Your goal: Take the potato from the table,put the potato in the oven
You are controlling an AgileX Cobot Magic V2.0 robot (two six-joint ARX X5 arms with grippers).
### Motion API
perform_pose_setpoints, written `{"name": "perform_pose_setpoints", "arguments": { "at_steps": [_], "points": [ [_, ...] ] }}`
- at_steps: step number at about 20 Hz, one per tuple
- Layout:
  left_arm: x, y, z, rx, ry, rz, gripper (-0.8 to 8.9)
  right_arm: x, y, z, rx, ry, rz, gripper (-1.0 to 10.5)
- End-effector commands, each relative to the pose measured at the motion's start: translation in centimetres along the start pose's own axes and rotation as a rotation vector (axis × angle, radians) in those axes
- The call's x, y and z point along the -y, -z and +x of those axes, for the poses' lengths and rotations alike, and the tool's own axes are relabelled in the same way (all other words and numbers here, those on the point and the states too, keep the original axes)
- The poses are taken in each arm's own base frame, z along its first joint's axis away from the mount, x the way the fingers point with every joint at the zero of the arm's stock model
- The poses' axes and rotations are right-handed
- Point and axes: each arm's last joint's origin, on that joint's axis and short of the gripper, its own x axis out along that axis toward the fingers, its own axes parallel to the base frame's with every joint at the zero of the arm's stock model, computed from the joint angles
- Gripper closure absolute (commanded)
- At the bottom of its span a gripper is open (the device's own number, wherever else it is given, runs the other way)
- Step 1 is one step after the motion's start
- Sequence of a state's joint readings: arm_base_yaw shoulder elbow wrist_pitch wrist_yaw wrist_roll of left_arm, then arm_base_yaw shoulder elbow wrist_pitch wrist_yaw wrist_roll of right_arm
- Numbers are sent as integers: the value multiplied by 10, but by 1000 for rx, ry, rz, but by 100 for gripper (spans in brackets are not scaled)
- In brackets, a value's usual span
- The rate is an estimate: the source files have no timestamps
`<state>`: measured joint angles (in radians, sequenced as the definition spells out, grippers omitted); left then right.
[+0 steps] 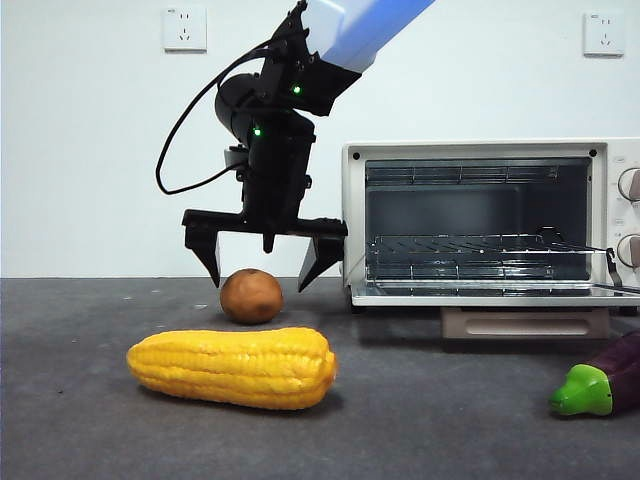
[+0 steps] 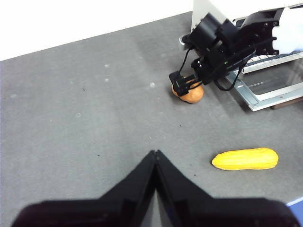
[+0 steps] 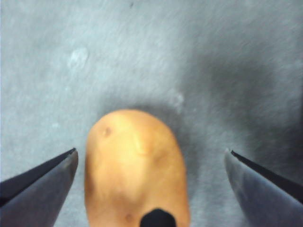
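Corn lies closest to the camera, long, yellow and bumpy, in front of the right hand. Biggest of all is the surface, flat, dark grey and a bit speckled. Next is the oven, a cream box beside the right hand, with its door open and a wire rack inside. The right hand hangs just above the potato with its jaws spread wide, one on each side and not touching it. The potato is small, round and brown with a dull skin, and it sits on the surface right under that hand. I think the grab is only starting: the hand needs to go lower and then squeeze. The left hand waits far off, pressed together. A purple eggplant lies in front of the oven.
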<state>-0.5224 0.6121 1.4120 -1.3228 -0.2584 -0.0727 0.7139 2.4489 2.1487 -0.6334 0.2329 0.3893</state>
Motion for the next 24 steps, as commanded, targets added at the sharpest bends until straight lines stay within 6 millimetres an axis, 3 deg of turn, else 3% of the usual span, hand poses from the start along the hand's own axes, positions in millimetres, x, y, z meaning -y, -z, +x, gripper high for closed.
{"name": "perform_pose_setpoints", "arguments": {
  "at_steps": [1, 9, 12, 17, 20, 24],
  "points": [
    [0, 1, -1, 9, -7, -6, 820, -3, 6, 9, -17, -13, -6, 227],
    [0, 1, -1, 9, -7, -6, 820, -1, 8, 10, -63, -49, -19, 468],
    [0, 1, -1, 8, -7, -6, 820, 0, 11, 10, -90, -38, -28, 795],
    [0, 1, -1, 9, -7, -6, 820, 1, 14, 9, -125, -17, -37, 866],
    [0, 1, -1, 9, -7, -6, 820, 1, 3, -10, -149, -21, -40, 861],
    [0, 1, -1, 8, -7, -6, 820, 2, -25, -61, -206, -44, -46, 852]
  ]
}}
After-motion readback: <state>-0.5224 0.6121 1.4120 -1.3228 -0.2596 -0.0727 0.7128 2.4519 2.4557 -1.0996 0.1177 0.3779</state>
